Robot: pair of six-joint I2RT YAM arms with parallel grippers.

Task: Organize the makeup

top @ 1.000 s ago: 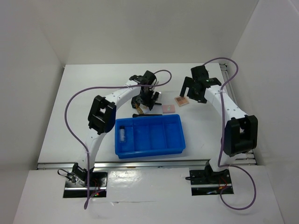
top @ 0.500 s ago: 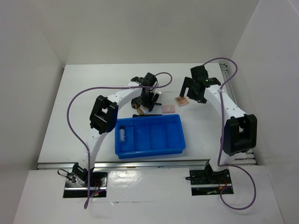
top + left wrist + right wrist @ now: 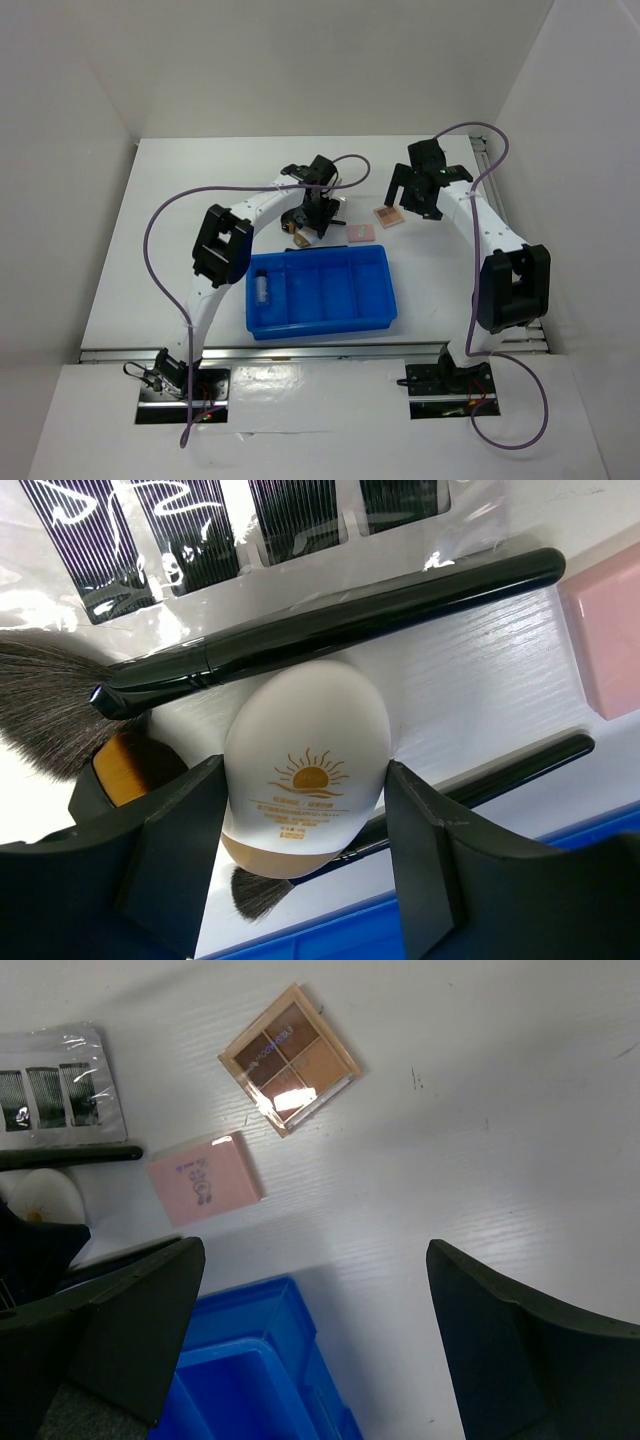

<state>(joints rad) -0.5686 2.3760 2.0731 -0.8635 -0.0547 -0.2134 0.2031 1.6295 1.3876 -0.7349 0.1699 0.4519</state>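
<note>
Top view first: the left pincer [image 3: 303, 222] is down on the white bench [image 3: 200, 180] just beyond the far wall of the blue divided plastic tray [image 3: 320, 327], and its fingers have drawn in from the wider spread of a second ago. The clear black-capped vial [image 3: 262, 290] already lies in the tray's leftmost compartment. Past the tray's far right corner the right pincer [image 3: 410, 198] has not budged, hanging above the brown four-pan palette [image 3: 388, 216], with the small pink square [image 3: 362, 233] closer to the tray's far wall.

Left wrist now: the white oval piece [image 3: 305, 730], sun logo and tan cap, sits squarely between the fingers, which have come right up to both its flanks. Whether they already pinch it, I cannot tell. The oval rests on the bench just outside the tray's far wall, with a long black brush [image 3: 330, 625] against its far side. This looks like the pick of the oval getting under way, and the tray is only a short carry off.

Right wrist: the fingers are spread wide and hold nothing, with palette and pink square lying beyond the tray, untouched
</note>
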